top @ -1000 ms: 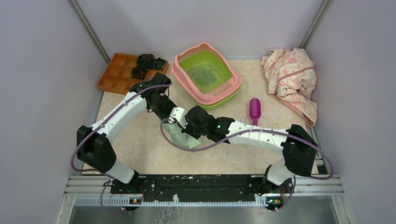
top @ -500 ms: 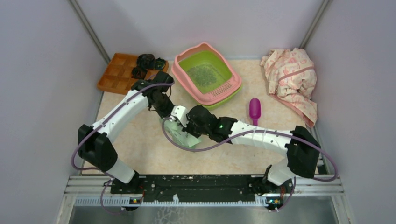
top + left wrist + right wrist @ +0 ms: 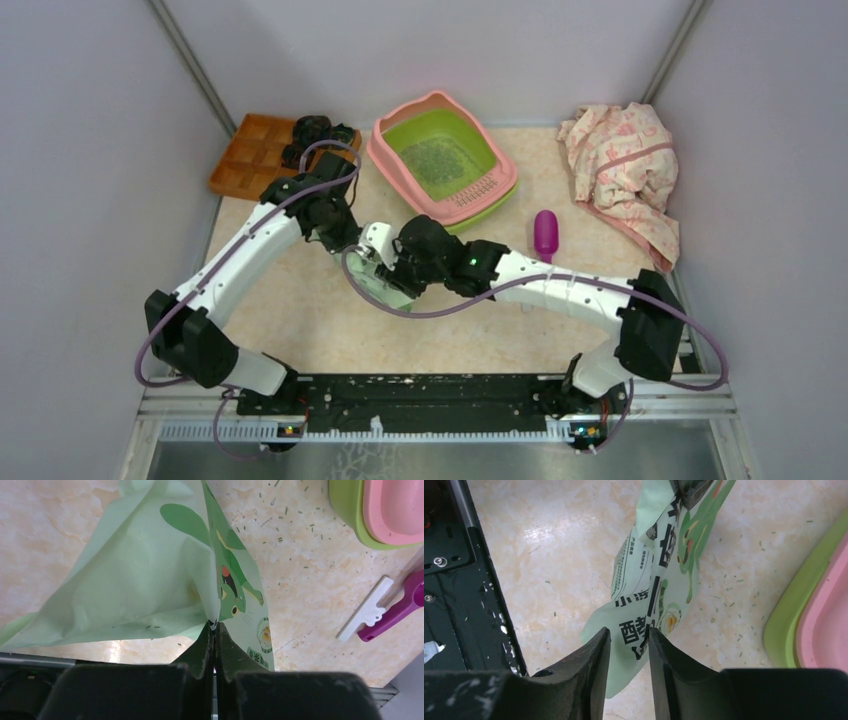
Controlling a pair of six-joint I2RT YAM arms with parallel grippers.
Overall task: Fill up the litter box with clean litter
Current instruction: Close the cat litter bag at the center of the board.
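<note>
The left gripper, clamped tight on an edge of the pale green printed bag, holds it slack above the surface. The right gripper meets it there, fingers narrowly parted around the bag's lower end without visibly pinching it. Stray granules dot the surface just beyond the left gripper. A purple scoop lies off to the right gripper's right. Farther out, beyond both grippers, sits the litter box, its litter covering only the middle of the green basin. The fill looks partly done, with more pouring probably needed.
</note>
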